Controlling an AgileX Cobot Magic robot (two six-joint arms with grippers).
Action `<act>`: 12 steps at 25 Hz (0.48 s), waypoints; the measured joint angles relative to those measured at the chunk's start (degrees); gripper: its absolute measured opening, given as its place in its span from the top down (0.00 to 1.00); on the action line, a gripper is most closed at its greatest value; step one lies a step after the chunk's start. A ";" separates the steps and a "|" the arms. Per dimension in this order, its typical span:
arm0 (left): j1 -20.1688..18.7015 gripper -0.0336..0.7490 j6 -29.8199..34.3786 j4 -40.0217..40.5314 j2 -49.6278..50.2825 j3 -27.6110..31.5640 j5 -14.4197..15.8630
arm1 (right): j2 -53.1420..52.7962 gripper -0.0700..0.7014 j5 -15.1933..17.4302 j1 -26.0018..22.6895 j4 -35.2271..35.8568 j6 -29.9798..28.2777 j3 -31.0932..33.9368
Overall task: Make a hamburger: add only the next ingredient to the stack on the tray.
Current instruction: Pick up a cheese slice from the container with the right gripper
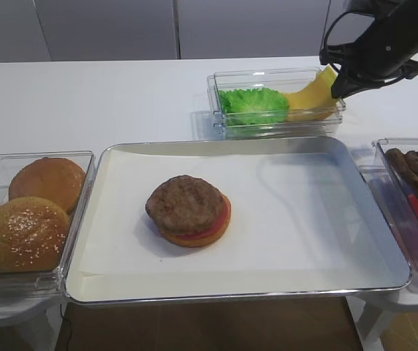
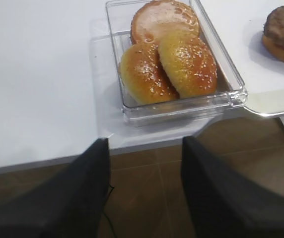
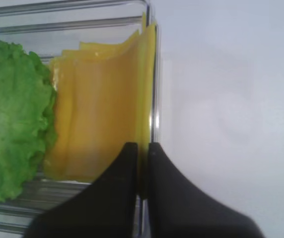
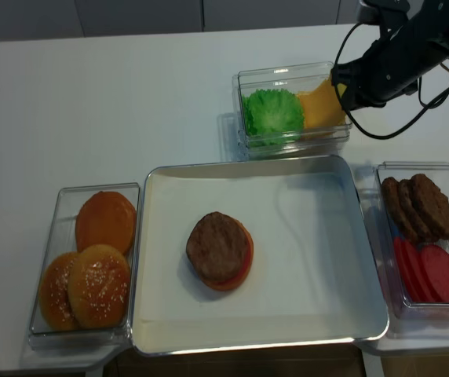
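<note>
The cheese slice point(image 3: 102, 114) lies in a clear container point(image 1: 267, 73) at the back right, beside green lettuce point(image 3: 10, 119). Its right edge curls up along the container wall. My right gripper point(image 3: 143, 151) is shut on that raised edge, at the container's right end point(image 1: 338, 88). The stack point(image 1: 188, 210), with bun, tomato and patty on top, sits mid-left on the paper-lined silver tray point(image 1: 326, 190). My left gripper point(image 2: 146, 141) stands open and empty over the floor, off the table's front edge, in front of the bun container point(image 2: 167, 54).
A clear box of sesame buns point(image 1: 33, 212) stands left of the tray. Another clear box with patties and tomato slices point(image 4: 421, 236) stands to its right. The right arm's cable point(image 4: 397, 126) loops above the table near the cheese container.
</note>
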 joint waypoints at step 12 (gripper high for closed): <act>0.00 0.51 0.00 0.00 0.00 0.00 0.00 | 0.00 0.61 0.36 0.00 0.00 0.00 0.00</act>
